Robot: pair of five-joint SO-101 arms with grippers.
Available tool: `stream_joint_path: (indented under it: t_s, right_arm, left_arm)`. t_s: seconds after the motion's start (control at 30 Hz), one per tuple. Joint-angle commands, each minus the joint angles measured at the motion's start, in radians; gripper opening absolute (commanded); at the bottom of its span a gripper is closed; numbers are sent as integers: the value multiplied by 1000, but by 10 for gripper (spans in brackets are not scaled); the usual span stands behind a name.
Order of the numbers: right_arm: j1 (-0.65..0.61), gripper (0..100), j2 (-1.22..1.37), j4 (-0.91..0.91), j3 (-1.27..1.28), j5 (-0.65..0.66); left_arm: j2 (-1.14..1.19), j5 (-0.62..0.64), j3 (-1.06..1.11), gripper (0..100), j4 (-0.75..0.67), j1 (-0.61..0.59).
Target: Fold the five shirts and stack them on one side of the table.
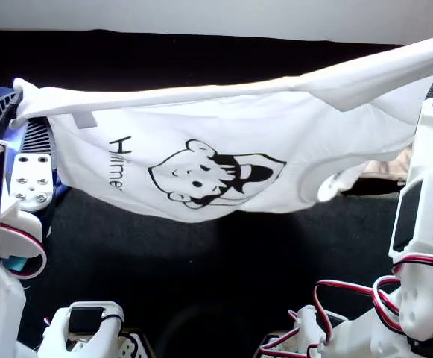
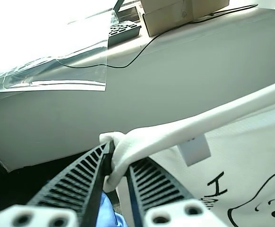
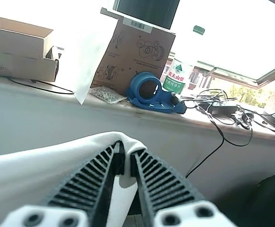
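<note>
A white, cartoon-printed T-shirt (image 1: 276, 127) hangs stretched between 2 tools above the black table (image 1: 238, 261). The left tool (image 2: 113, 153) is clamped on 1 bunched corner. The right tool (image 3: 126, 153) is clamped on the opposite edge, fabric pinched between its ribbed fingers.

The right gripper (image 3: 126, 153) has its two black ribbed plastic fingers (image 3: 92, 184) pressed together on a fold of the white cloth shirt (image 3: 38, 168). The cloth bunches over the fingertips and drapes away to one side of them. Well beyond the fingertips runs a pale grey ledge (image 3: 57, 123). On it sit a blue plastic tape dispenser (image 3: 151, 97), an upright brown cardboard box (image 3: 132, 56) just beside it, a clear plastic bottle with a green cap (image 3: 177, 78), a small clear bag of metal bits (image 3: 106, 94) and tangled black cables (image 3: 213, 105).
</note>
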Motion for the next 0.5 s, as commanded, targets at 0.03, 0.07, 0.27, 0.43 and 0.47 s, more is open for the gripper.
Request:
stream_joint_path:
  t_s: [0.03,0.07,0.27,0.43,0.47]
  right_arm:
    - [21,6,-5,-1,-67,11]
    - [21,6,-4,21,-79,11]
    - [16,6,-4,186,-114,5]
    - [18,6,10,314,-110,5]
    - [18,6,13,331,-110,5]
  left_arm:
    - [-4,-8,-24,9,-38,-15]
    - [-4,-8,-25,9,-43,-15]
    - [-4,2,-111,9,-46,-15]
    - [4,3,-114,8,-35,-13]
    - [5,17,-99,8,-31,-13]
